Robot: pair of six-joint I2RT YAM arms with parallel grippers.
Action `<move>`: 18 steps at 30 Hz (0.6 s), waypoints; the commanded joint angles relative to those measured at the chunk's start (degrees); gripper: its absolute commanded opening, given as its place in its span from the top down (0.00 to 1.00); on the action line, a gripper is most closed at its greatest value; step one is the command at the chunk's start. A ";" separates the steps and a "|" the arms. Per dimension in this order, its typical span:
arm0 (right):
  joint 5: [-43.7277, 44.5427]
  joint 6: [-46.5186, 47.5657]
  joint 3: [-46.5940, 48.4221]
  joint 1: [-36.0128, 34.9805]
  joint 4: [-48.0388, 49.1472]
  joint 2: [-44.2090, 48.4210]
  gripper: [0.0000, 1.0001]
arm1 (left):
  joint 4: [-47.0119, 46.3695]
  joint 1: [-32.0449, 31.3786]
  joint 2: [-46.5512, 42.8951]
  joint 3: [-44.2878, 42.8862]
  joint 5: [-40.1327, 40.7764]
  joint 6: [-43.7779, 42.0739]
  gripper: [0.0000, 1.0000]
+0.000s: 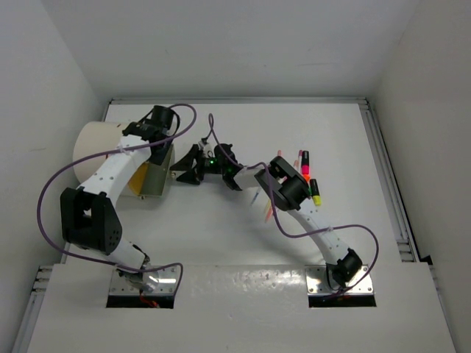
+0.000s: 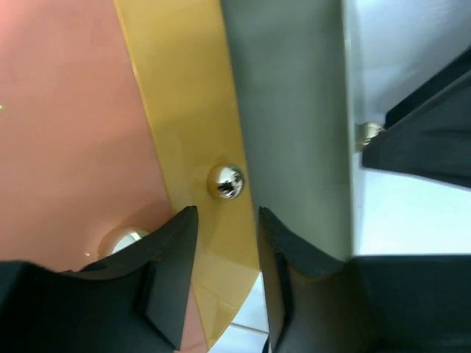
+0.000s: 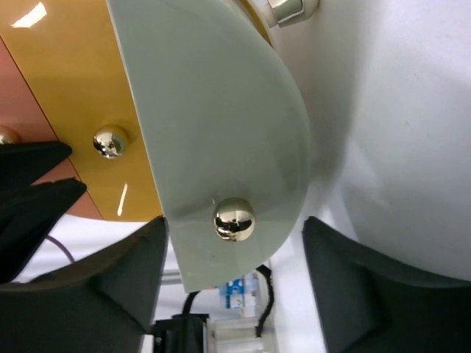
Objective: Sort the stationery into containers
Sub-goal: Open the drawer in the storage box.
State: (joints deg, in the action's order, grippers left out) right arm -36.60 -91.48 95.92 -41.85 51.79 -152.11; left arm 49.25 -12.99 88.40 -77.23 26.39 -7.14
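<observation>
From above, both arms converge on the bins at the side of the white drum (image 1: 92, 143). The left pincer (image 1: 157, 163) comes down over them and the right pincer (image 1: 185, 168) reaches in from the side, so the two are very near each other. The highlighters (image 1: 304, 163) lie on the table (image 1: 221, 228) far to the right, well apart from any bin. A thin pen may be lying under the right forearm, but the view is too poor there to be sure. With both arms this crowded, a knock between them is the first hazard.

In the left wrist view, the left pincer (image 2: 227, 220) is narrow and holds nothing. The round metal knob (image 2: 226, 182) of the yellow bin (image 2: 188, 110) sits just beyond its tips. The orange bin (image 2: 66, 125) lies to one side and the greenish bin (image 2: 287, 110) to the other. The knob is small and polished. If the pincer closes short of it, it probably slips off or pinches only the bin's face.

In the right wrist view, the right pincer (image 3: 234, 246) is wide and empty, straddling the greenish bin's own knob (image 3: 234, 219). The left pincer's dark fingers show at the picture's left edge, close by. If both pincers pull at once, they could clash, jam neighbouring bins together, or tug the drum across the table.
</observation>
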 commanded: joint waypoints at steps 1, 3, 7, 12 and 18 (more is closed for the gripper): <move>-0.84 1.74 -0.56 0.36 1.39 4.81 0.16 | -0.39 0.69 -1.47 -3.36 -4.13 -0.42 0.54; -1.02 2.45 -0.73 0.54 0.51 5.33 0.09 | -1.17 0.78 -3.92 -3.80 -9.13 -1.21 0.48; -1.63 4.11 -2.75 1.06 -0.64 7.52 0.03 | -3.46 0.25 -7.18 -5.03 -16.25 -1.91 0.30; -2.60 8.24 -7.32 3.25 -4.15 11.74 0.07 | -5.66 0.07 -9.65 -10.29 -23.12 -1.92 0.15; -5.49 20.70 -12.15 5.63 -17.13 22.98 0.42 | -7.86 -0.01 -11.15 -17.06 -28.76 -0.16 0.15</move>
State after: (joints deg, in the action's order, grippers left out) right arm -39.68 -80.12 84.40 -37.41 40.53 -138.41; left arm 44.56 -12.93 79.53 -90.54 2.76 -8.51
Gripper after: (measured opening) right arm 0.616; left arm 0.852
